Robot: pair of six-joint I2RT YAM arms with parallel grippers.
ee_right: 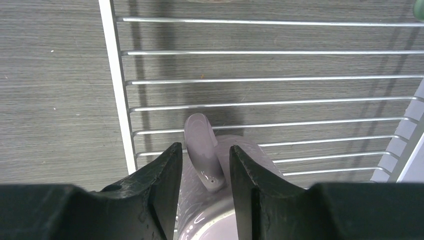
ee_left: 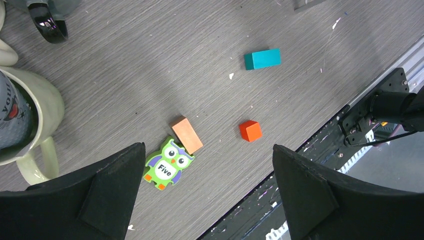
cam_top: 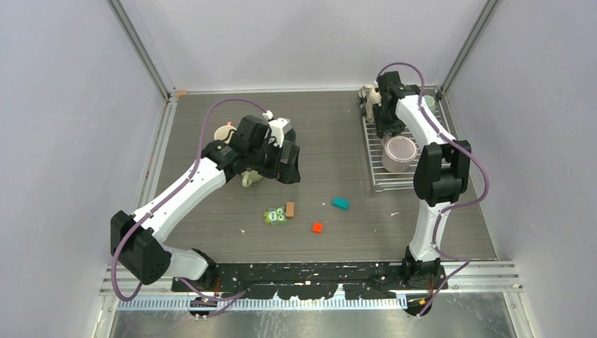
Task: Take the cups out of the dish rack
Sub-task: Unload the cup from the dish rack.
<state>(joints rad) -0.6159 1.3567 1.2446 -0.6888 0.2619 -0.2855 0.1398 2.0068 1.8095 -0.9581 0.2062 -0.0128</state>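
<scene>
Your right tool (ee_right: 205,149) straddles, slightly parted, the far-pointing handle of the mauve mug (ee_right: 200,135), upside down in the dish rack's (ee_right: 119,75) near half. Your left tool (ee_left: 208,150) gapes empty over the owl tile (ee_left: 167,164).

Word "Five" on the white belly of the green owl piece (ee_left: 167,164) before my left gripper (ee_left: 207,155), letters "You" above a red heart on the grey surface (ee_left: 11,117) inside the pale mug (ee_left: 48,107), rest not readable
</scene>
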